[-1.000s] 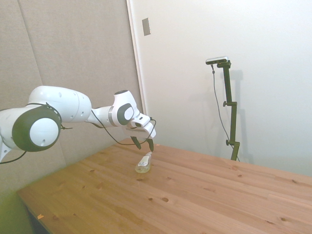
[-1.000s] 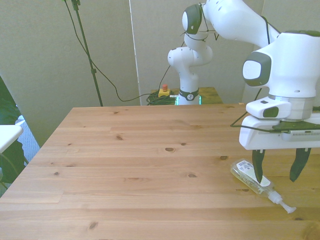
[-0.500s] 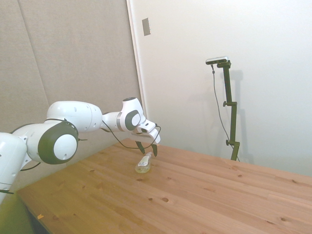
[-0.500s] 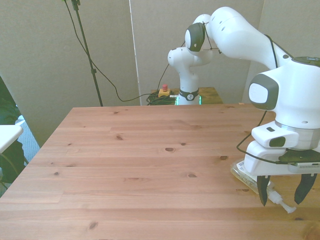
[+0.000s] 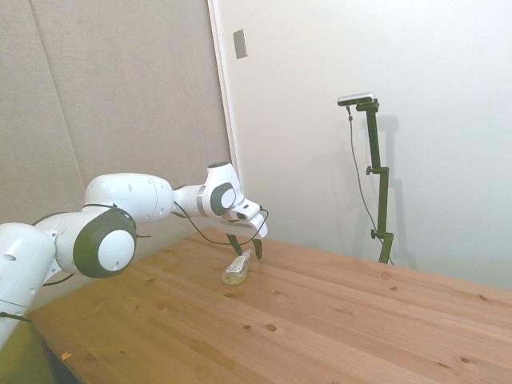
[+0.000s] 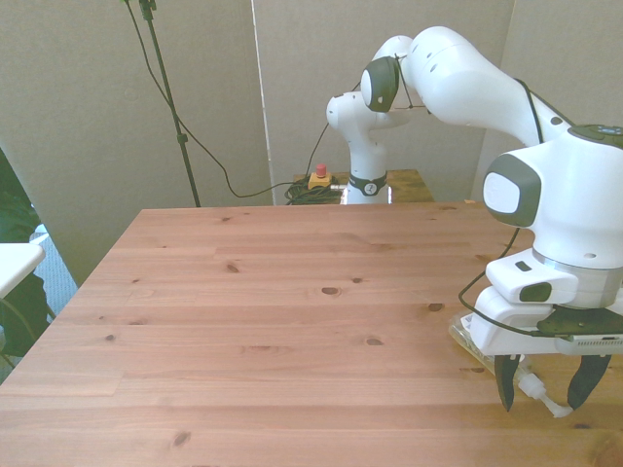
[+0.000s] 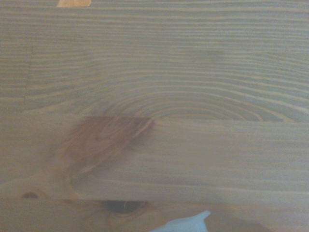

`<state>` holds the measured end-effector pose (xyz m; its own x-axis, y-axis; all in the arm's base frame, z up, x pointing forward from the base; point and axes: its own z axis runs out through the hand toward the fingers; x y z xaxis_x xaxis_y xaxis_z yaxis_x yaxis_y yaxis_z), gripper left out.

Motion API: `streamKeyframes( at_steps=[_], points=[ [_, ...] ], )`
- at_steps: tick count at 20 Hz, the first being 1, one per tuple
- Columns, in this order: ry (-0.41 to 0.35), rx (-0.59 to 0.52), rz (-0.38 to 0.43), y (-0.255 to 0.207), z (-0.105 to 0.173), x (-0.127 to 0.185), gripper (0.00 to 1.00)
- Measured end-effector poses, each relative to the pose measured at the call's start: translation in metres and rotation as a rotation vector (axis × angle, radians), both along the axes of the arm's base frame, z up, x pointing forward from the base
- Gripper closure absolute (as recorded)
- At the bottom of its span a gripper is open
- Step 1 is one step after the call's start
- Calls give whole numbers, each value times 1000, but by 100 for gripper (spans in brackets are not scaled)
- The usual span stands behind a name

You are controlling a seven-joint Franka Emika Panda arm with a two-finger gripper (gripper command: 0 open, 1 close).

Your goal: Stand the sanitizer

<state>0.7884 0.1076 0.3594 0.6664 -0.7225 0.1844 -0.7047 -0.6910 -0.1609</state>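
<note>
Wooden table (image 6: 253, 321): pale pine boards with dark knots, running to the near edge in the front view. In the wrist view the board grain (image 7: 159, 96) fills nearly the whole picture, with one large brown knot (image 7: 104, 137) and a small pale blue-white shape (image 7: 186, 224) at the edge, too blurred to identify.

Room: grey fabric panels (image 5: 104, 88) behind the table in the side view, meeting a white wall (image 5: 320, 120) that carries a small grey plate (image 5: 240, 43). In the front view a thin dark pole (image 6: 167, 97) with a trailing cable rises behind the table's far edge, and a red-and-yellow button (image 6: 318, 178) sits beside my base (image 6: 368, 185).

My gripper (image 6: 549, 382) is low over the table near the front view's right, close to the near edge. My two dark fingers (image 6: 506, 381) are spread apart, pointing down, gripping nothing.

The sanitizer (image 5: 237, 269) lies on its side on the table. In the front view its body (image 6: 467, 336) is mostly hidden behind my gripper housing; its white pump nozzle (image 6: 542, 397) shows in the gap between my fingers, near the table surface. Whether either finger touches it cannot be told.
</note>
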Motion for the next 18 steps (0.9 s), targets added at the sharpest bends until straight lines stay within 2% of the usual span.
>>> streamKeyframes(
  at_steps=[18],
  points=[
    [45,36,-32,-33,-2,0,100]
  ],
)
